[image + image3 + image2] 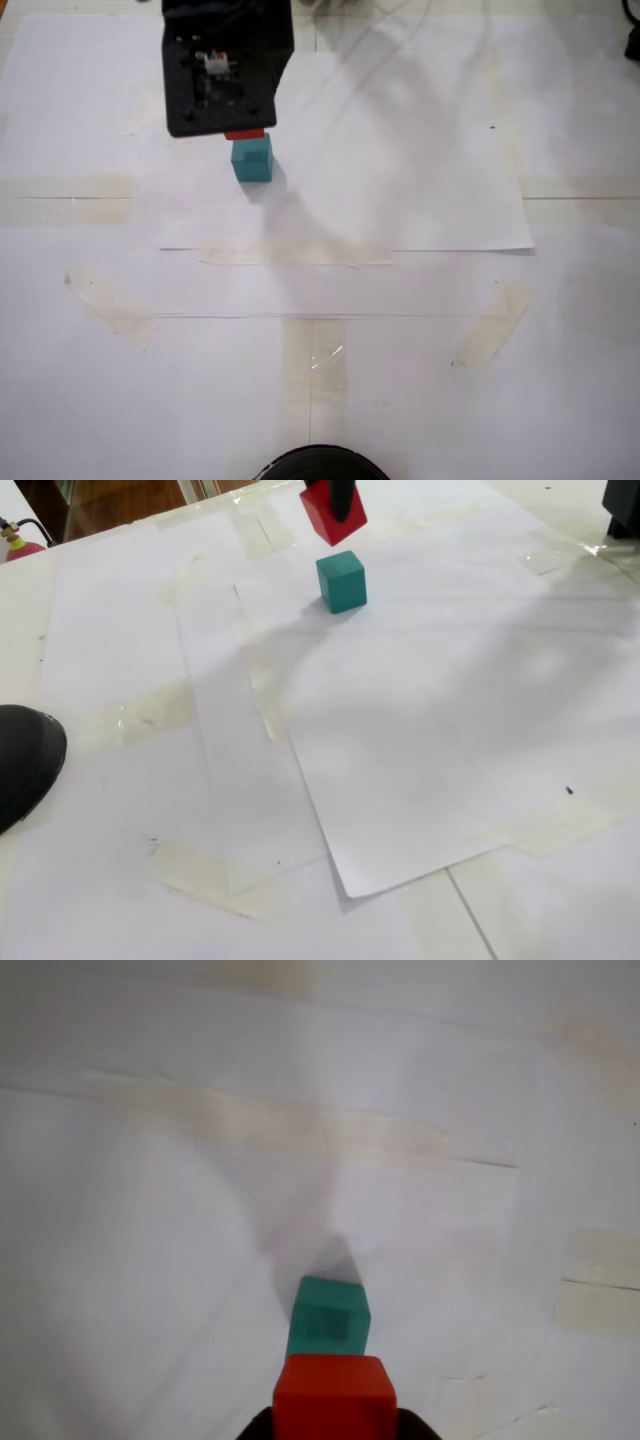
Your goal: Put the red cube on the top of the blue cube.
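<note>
Paper-taped tabletop [420, 740], prob. lab/hobby bench

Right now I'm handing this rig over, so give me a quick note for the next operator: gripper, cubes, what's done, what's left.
Gripper: shut on the red cube, held in the air.
Red cube: tilted, just above the blue cube, with a clear gap showing in a fixed view.
Blue cube: upright on the white paper, untouched.
Done: pickup and carry.
Left: line up over the blue cube, lower, release, back away.
</note>
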You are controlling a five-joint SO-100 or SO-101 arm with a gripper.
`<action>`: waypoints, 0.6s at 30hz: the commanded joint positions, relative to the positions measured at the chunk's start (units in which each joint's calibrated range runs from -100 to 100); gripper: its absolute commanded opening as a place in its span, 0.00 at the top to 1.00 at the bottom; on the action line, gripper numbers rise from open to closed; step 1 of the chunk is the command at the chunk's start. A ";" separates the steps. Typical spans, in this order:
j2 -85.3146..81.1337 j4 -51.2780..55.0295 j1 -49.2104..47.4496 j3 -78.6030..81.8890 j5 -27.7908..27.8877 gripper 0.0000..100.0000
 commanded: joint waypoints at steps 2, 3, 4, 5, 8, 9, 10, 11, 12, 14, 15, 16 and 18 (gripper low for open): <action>-0.13 -1.99 0.75 -2.45 0.24 0.90; 0.12 -2.56 0.60 -2.00 0.15 0.90; 0.30 -2.97 0.45 -1.73 0.15 0.90; 0.47 -3.37 0.37 -1.37 0.10 0.90; 0.64 -4.68 0.22 1.45 -0.39 0.90; 0.64 -5.25 0.14 2.81 -0.59 0.90; 0.64 -5.58 0.14 3.45 -0.59 0.90; 0.64 -5.98 0.14 4.17 -0.63 0.90; 0.81 -6.47 0.07 4.90 -0.63 0.90; 0.90 -7.78 -0.01 6.99 -0.68 0.90; 0.73 -8.51 -0.16 8.26 -0.78 0.90; 0.73 -8.84 -0.23 8.98 -0.93 0.90; 0.64 -9.81 -0.46 10.16 -1.07 0.90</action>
